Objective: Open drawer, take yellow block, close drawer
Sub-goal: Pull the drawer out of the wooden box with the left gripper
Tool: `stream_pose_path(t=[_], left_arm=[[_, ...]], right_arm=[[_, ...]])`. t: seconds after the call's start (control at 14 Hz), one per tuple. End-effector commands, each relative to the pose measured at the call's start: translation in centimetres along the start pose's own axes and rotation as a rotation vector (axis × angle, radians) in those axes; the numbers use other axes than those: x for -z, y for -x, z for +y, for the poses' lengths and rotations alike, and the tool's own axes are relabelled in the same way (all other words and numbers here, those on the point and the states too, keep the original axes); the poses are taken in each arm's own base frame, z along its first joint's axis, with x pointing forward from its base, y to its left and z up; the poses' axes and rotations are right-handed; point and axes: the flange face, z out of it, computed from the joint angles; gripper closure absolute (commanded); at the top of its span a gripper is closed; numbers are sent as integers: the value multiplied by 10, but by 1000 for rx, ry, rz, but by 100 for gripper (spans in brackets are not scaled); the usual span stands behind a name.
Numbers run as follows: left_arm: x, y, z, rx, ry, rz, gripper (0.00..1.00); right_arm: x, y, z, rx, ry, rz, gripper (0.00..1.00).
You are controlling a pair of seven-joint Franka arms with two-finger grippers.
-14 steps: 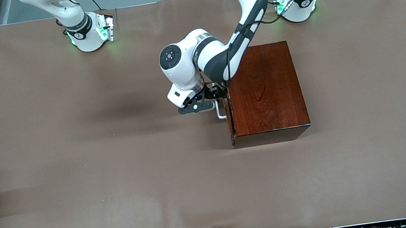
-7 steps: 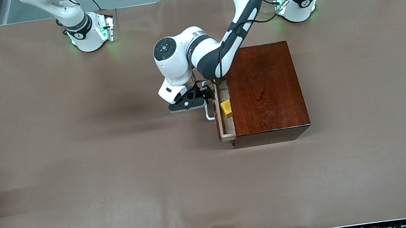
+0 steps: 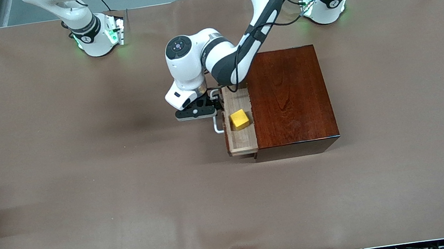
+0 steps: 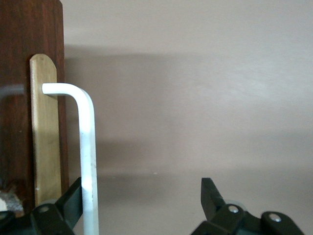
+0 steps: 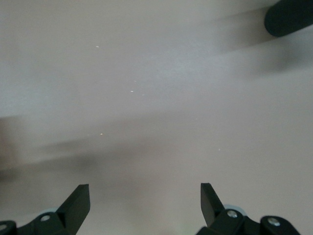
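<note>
— Where does the small bright yellow cube [image 3: 240, 118] sit relative to the left gripper [image 3: 214, 109]?

— It lies in the pale light-wood drawer tray with the dark front [image 3: 241, 137], which stands pulled out from the glossy mahogany-coloured box [image 3: 291, 100] toward the right arm's end of the brown tabletop [image 3: 83, 181]. The gripper is at the white U-shaped bar handle [image 4: 87, 147], so the cube is just past the drawer front from it, on the box's side and a little nearer the front camera.

— And the jaws?

— In the left wrist view they stand wide apart; the handle's bar runs along the inner face of one finger [image 4: 71, 200], hooked rather than pinched.

— So which arm takes the cube?

— The right, I'd judge; it is on the move while the left stays at the handle. The right would need to cross to the drawer and come down into the tray. The right gripper [image 5: 145, 198] is spread wide over bare tabletop; in the front view that arm's base shows, and its fingers at the left edge.
</note>
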Motion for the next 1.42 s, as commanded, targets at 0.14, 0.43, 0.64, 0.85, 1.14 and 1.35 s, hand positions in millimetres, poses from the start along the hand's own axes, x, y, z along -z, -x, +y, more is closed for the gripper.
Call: stream_pose_path(t=[0.14, 0.43, 0.64, 0.85, 1.14, 1.35], left_arm=[[7, -1, 18, 83, 119, 13, 0], [11, -1, 22, 99, 159, 11, 0], [12, -3, 24, 100, 181, 24, 0], [12, 2, 30, 92, 205, 28, 0], [16, 11, 40, 75, 238, 39, 0], [20, 17, 48, 66, 270, 48, 0]], right_arm=[[-69, -29, -25, 32, 18, -151, 0], [-107, -50, -22, 20, 17, -183, 0], [-123, -58, -25, 11, 20, -191, 0], [-134, -63, -32, -13, -44, -194, 0], [-143, -66, -41, -70, -59, -207, 0], [-146, -64, -56, -157, -44, -219, 0]])
